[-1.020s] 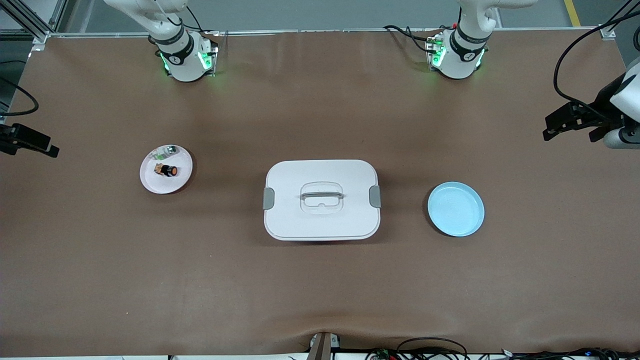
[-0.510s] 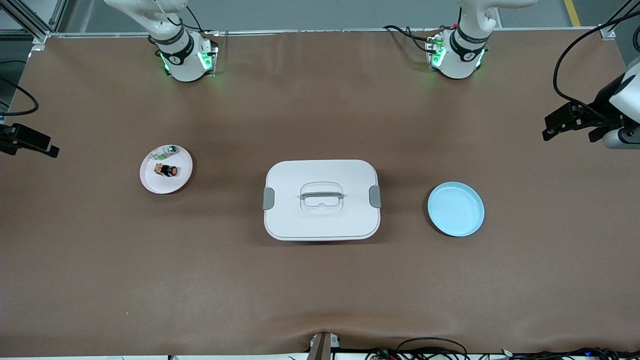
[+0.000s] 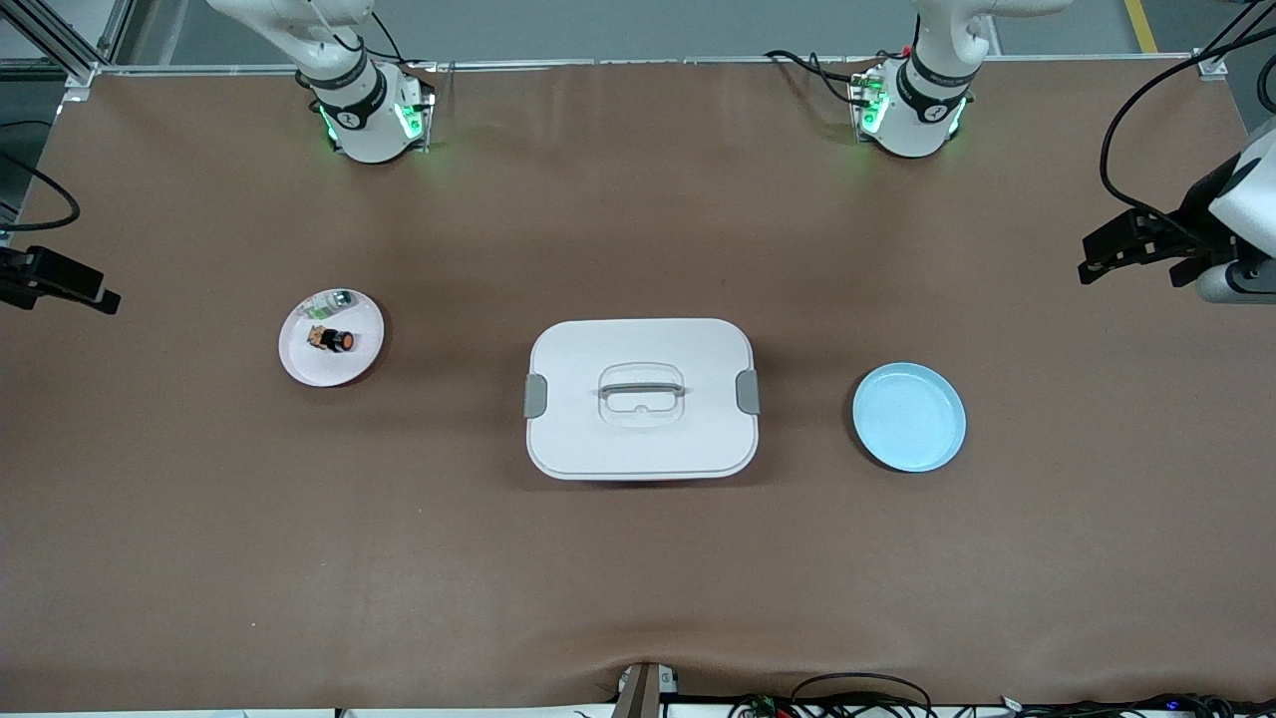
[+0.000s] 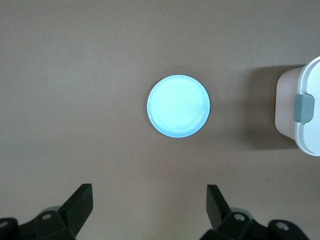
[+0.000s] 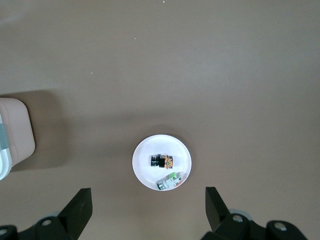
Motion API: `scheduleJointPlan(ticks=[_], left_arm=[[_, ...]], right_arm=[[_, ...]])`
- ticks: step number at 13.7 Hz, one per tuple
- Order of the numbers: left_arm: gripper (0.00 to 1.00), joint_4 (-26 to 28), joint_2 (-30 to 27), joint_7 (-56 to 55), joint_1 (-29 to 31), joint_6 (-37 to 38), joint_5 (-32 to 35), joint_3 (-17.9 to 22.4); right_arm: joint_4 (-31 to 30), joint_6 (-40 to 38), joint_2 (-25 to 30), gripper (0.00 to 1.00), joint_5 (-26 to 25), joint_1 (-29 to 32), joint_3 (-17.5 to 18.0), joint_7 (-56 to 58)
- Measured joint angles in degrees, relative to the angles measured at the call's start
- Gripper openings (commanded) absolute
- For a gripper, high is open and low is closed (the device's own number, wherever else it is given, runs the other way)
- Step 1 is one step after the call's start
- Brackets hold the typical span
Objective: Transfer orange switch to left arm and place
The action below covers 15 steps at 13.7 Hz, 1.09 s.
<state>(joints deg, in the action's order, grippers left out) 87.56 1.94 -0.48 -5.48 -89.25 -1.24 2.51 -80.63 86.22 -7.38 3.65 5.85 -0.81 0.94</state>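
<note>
The orange switch (image 3: 340, 341) lies on its side on a small pink plate (image 3: 299, 359) toward the right arm's end of the table. It also shows in the right wrist view (image 5: 162, 161). The white box (image 3: 640, 429) sits closed mid-table, between the pink plate and a blue plate (image 3: 908, 416). My right gripper (image 3: 60, 281) hangs high over the table's edge at the right arm's end, open and empty (image 5: 148, 210). My left gripper (image 3: 1131, 244) hangs high over the left arm's end, open and empty (image 4: 150, 210), with the blue plate (image 4: 178, 105) in its view.
A small green-and-silver component (image 3: 335, 299) lies on the pink plate beside the switch, also seen in the right wrist view (image 5: 170, 181). The box's edge shows in both wrist views (image 4: 305, 112) (image 5: 15, 132). Brown table (image 3: 638, 578) all around.
The left gripper has drifted very slightly. The right gripper, switch, plates and box have not moved.
</note>
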Motion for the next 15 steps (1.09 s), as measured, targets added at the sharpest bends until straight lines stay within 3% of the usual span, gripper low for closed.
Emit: scheduleJointPlan(ticks=[15], left_arm=[[1.0,0.0,0.3,0.0,0.0,0.0,0.0,0.0]], right_arm=[[0.0,0.9,0.0,1.0,-2.6,-0.8,0.2,-0.2]])
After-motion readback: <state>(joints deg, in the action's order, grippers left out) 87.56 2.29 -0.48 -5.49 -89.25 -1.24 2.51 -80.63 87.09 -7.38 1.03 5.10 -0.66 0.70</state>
